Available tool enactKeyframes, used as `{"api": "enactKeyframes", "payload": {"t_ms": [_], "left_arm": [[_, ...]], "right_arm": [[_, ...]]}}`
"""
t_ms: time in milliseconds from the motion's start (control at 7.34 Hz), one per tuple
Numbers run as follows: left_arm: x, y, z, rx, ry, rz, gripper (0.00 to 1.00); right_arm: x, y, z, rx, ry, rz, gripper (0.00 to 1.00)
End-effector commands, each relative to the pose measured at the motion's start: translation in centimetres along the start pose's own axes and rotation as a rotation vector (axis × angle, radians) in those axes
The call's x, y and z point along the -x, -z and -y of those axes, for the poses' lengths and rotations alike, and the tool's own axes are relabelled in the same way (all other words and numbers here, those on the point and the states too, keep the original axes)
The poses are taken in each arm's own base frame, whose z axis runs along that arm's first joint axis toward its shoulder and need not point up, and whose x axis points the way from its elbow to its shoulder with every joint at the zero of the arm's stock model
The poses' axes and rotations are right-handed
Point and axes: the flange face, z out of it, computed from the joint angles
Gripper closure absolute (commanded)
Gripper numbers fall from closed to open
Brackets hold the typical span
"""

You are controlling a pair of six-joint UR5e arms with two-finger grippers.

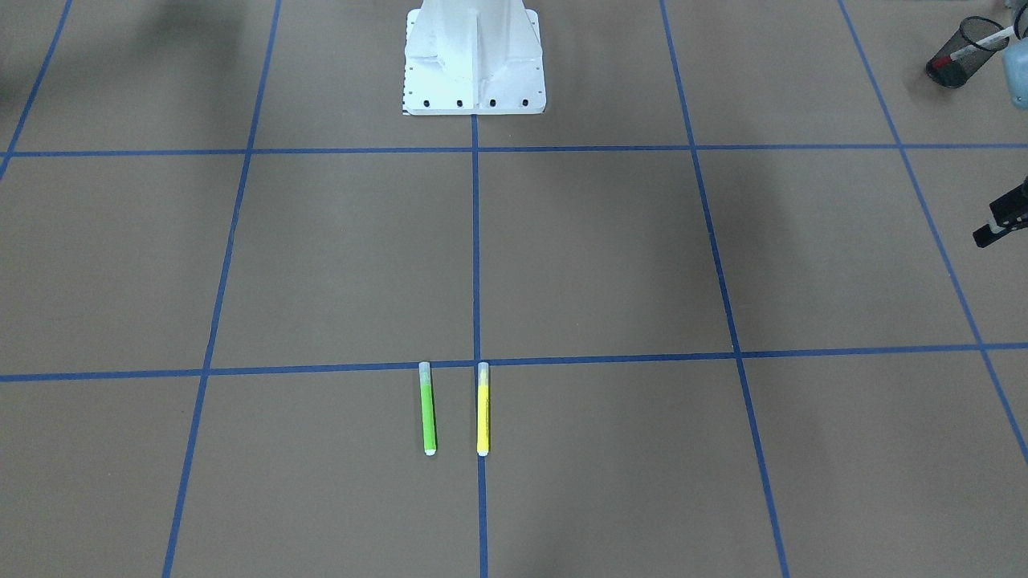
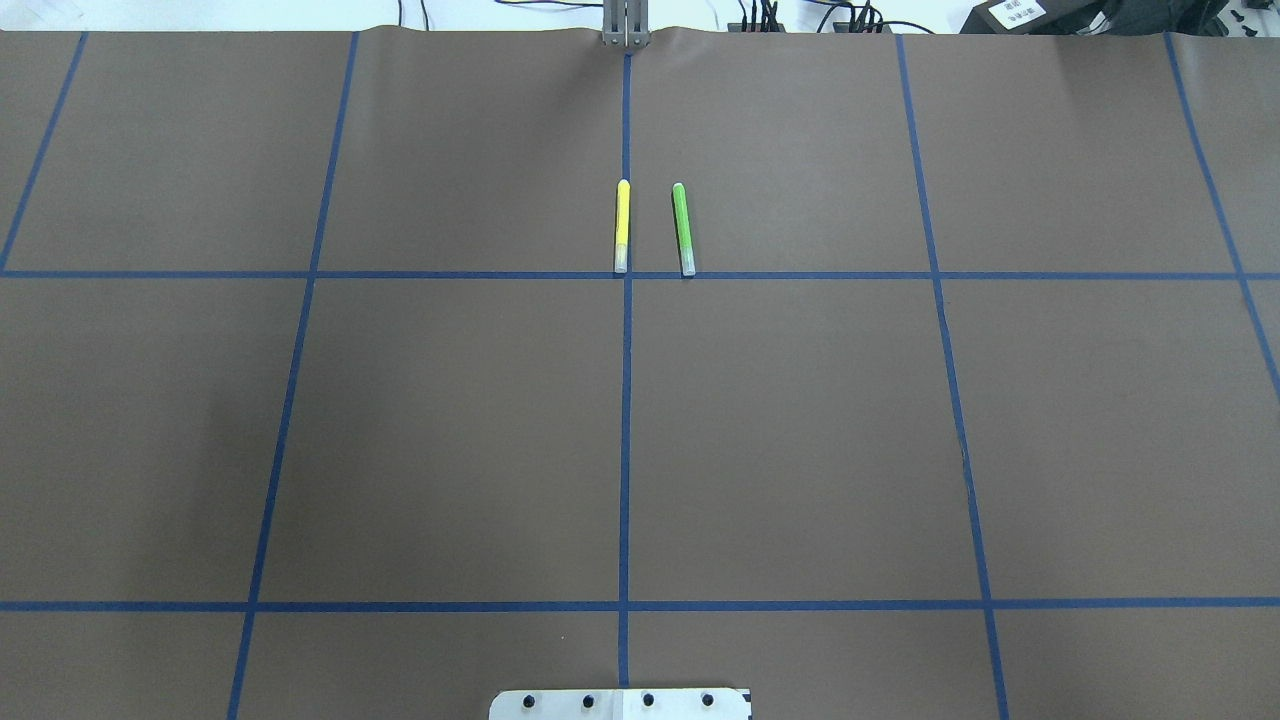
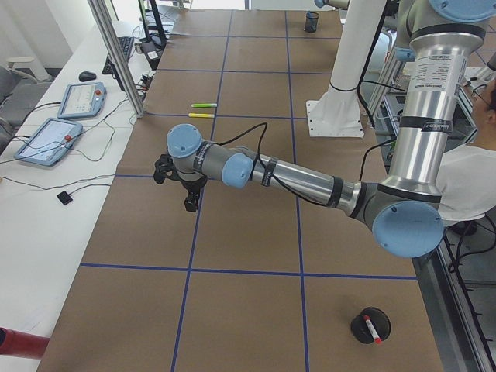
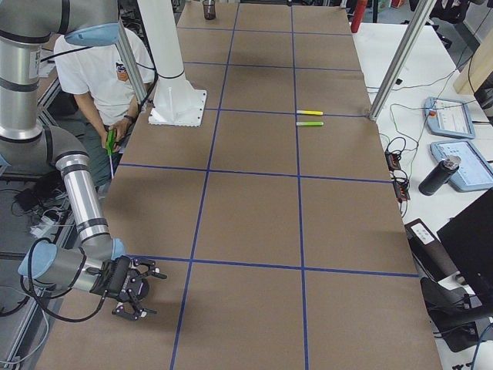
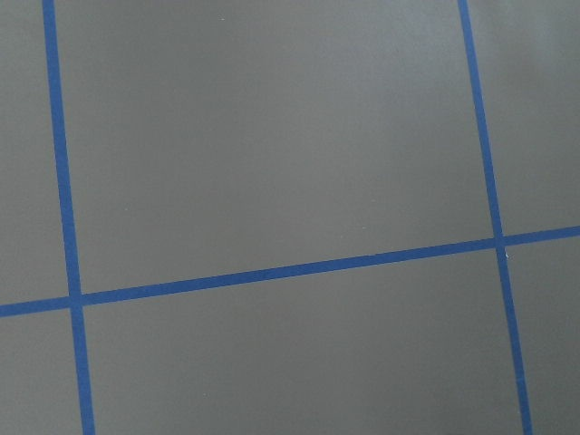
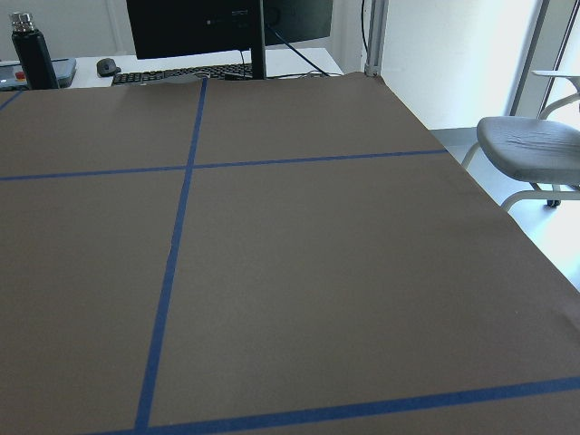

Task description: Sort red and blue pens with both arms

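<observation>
The red pen [image 3: 373, 326] stands in a black mesh cup [image 1: 954, 63] at the left-end corner of the bench [image 2: 450, 430] nearest the robot — the left gripper [image 3: 184, 190] and right gripper [image 4: 150, 293] hang over opposite ends, jaws spread wide open

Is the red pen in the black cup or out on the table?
In: the red pen sits inside the black mesh cup, leaning across its opening.

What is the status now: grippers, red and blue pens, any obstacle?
Left gripper, right gripper: both open. Red pen stands in black mesh cup; blue pen not seen. Green pen, yellow pen lie side by side, away from both grippers.
</observation>
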Motion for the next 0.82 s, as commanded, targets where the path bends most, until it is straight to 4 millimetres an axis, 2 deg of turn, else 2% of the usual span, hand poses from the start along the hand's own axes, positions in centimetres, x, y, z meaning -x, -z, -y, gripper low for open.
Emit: {"api": "enactKeyframes", "payload": {"t_ms": [0, 136, 272, 409, 545, 681], "left_arm": [[0.2, -0.1, -0.1, 0.001, 0.003, 0.005, 0.08], [0.5, -0.2, -0.2, 0.002, 0.005, 0.013, 0.08], [0.8, -0.4, -0.5, 0.005, 0.01, 0.018, 0.08], [0.9, -0.4, -0.5, 0.005, 0.005, 0.022, 0.08], [1.1, -0.6, -0.4, 0.008, 0.001, 0.024, 0.08], [1.5, -0.5, -0.4, -0.002, -0.002, 0.064, 0.08]], "right_arm": [[-0.3, -5.1, 8.0, 0.164, 0.056, 0.077, 0.0], [0.7, -8.0, 12.2, 0.234, 0.073, 0.114, 0.0], [2.7, -11.8, 17.3, 0.289, 0.101, 0.154, 0.0], [4.9, -16.0, 21.4, 0.354, 0.147, 0.156, 0.0], [8.0, -19.9, 25.2, 0.411, 0.189, 0.18, 0.0], [12.1, -23.9, 28.8, 0.479, 0.217, 0.206, 0.0]]}}
